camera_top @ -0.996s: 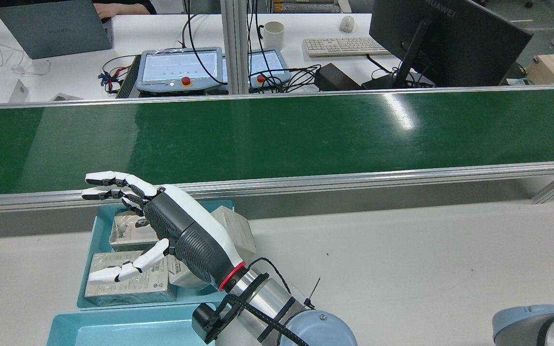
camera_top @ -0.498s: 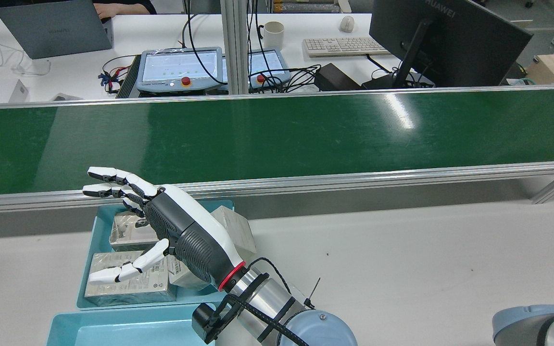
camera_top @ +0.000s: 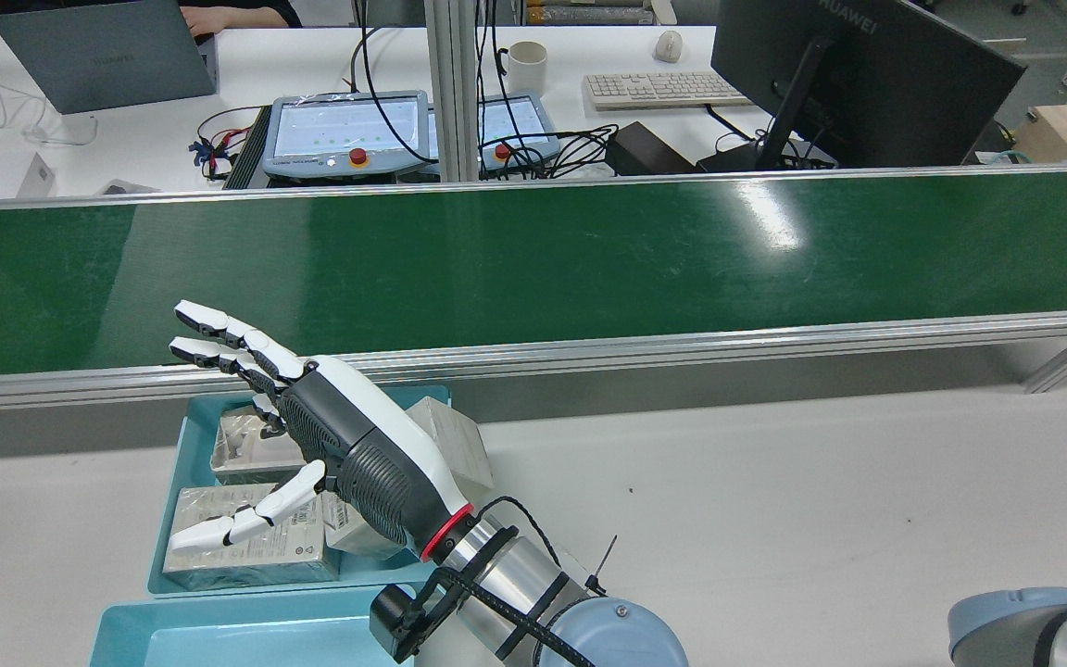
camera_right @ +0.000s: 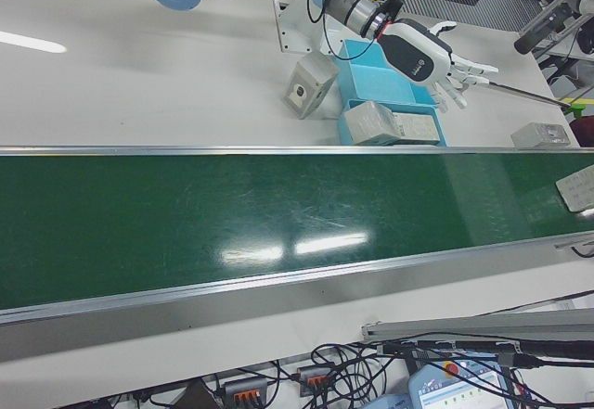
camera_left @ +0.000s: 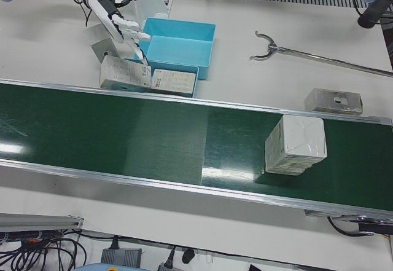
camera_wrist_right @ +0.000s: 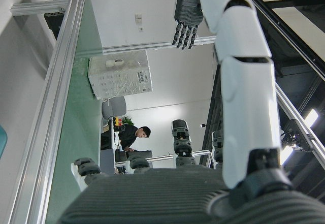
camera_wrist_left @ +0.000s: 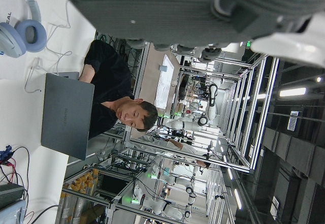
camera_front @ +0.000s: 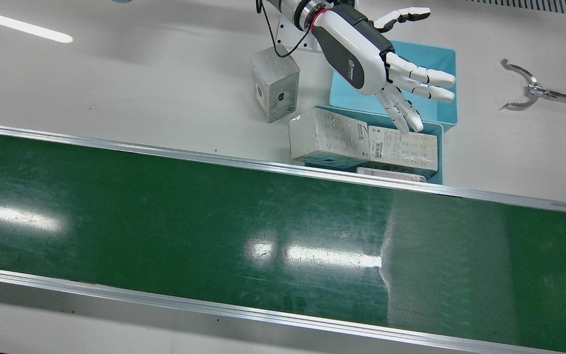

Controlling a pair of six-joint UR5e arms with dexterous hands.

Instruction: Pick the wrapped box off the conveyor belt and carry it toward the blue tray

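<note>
The right hand (camera_top: pixel 348 454) hung flat and wide open, palm down, with its fingers (camera_top: pixel 219 329) spread and stretched out and its thumb (camera_top: pixel 246 519) held apart to the side. It had hold of nothing. Its fingertips were short of the near rail of the green belt (camera_top: pixel 589 259).

The wrapped box (camera_left: pixel 295 145) lay on the belt, well away from the hand, ahead of the fingertips and far out on the hand's left. In the rear view only a corner of it showed at the picture's edge.

Straight under the palm sat a blue tray (camera_top: pixel 246 587) already packed with several wrapped boxes, one of them (camera_front: pixel 327 135) standing higher than the tray wall. A second blue tray (camera_front: pixel 440 54) lay just behind the first, below the wrist, and it was bare inside. A small grey box (camera_front: pixel 275 88) stood on the table just beside the wrist on its right. A long metal grabber (camera_front: pixel 523 91) lay on the table out to the hand's left, well clear of it.

The left hand was out of the rear view. Its fingers looked straight and apart, with nothing between them.
</note>
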